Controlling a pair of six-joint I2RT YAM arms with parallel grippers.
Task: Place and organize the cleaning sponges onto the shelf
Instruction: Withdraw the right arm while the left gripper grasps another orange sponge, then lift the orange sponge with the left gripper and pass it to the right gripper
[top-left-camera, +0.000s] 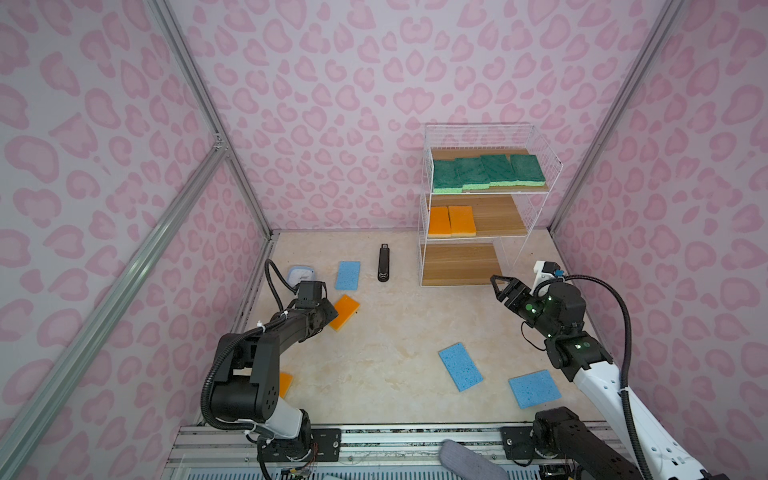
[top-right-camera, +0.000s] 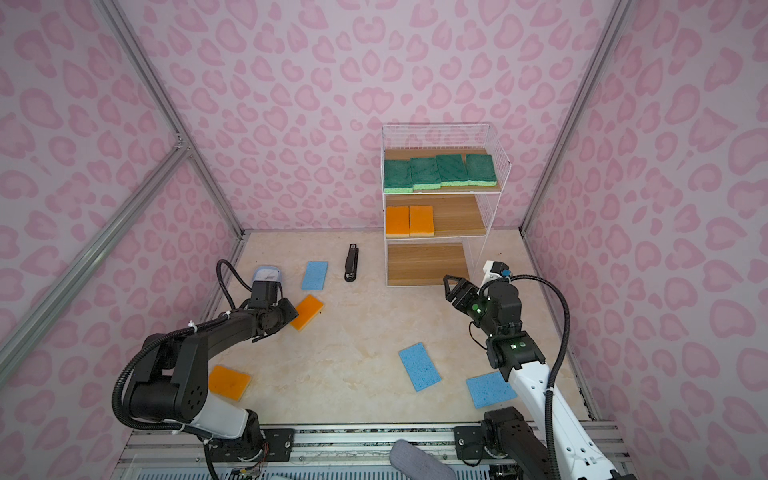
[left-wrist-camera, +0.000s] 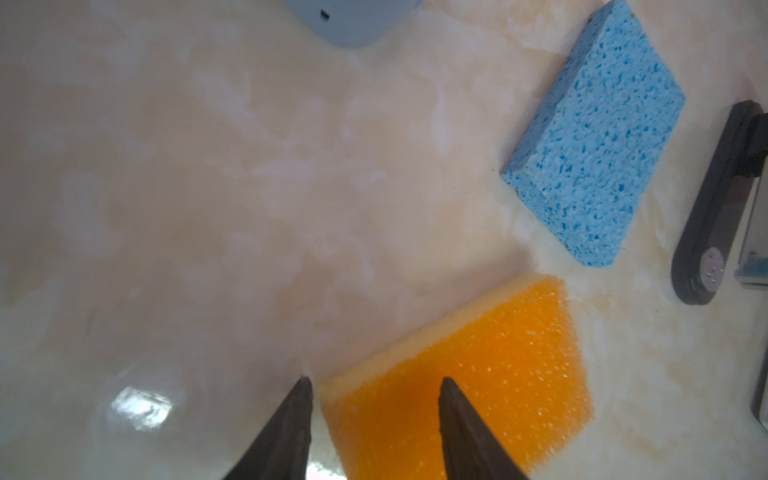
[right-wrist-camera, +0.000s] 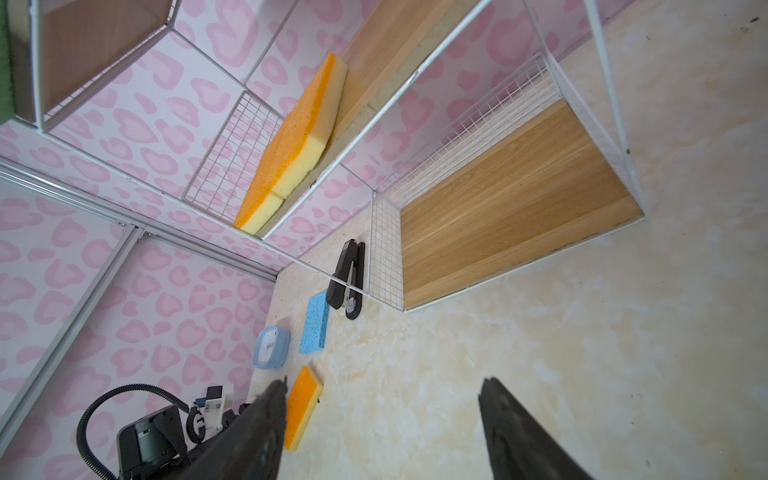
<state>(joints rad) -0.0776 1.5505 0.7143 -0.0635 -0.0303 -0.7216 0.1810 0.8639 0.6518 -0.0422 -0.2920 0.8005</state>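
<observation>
**Q:** Ground?
**A:** Pale marbled table (top-left-camera: 386, 332), pink-patterned walls all round. Nearest you, two loose blue sponges on the right: one (top-left-camera: 460, 366) lies angled, its neighbour (top-left-camera: 535, 388) is by your right arm. An orange sponge (top-right-camera: 229, 382) lies beside your left arm's elbow.

**Q:** Left side?
**A:** Your left jaws are down on another orange sponge (top-left-camera: 345, 311). One fingertip (left-wrist-camera: 305, 399) is just beside its edge, the other over its orange face. They stand partly apart; can't tell whether they've bitten. Likely bound for the middle board, with its kind.

**Q:** Right?
**A:** Right jaws wide, empty, hovering just before the shelf (top-left-camera: 461, 262). Its bottom board is bare, probably kept for blues.

**Q:** Farther out?
**A:** A third blue sponge (top-left-camera: 347, 275) lies between a small blue clock (top-left-camera: 301, 274) and a black stapler (top-left-camera: 383, 263). Neither belongs shelved. The stapler lies between your left jaws and the shelf, so carry above it. Middle board: two orange sponges (top-left-camera: 451, 221) at one end, room beside. Top board: four green sponges (top-left-camera: 488, 172) in a row.
</observation>
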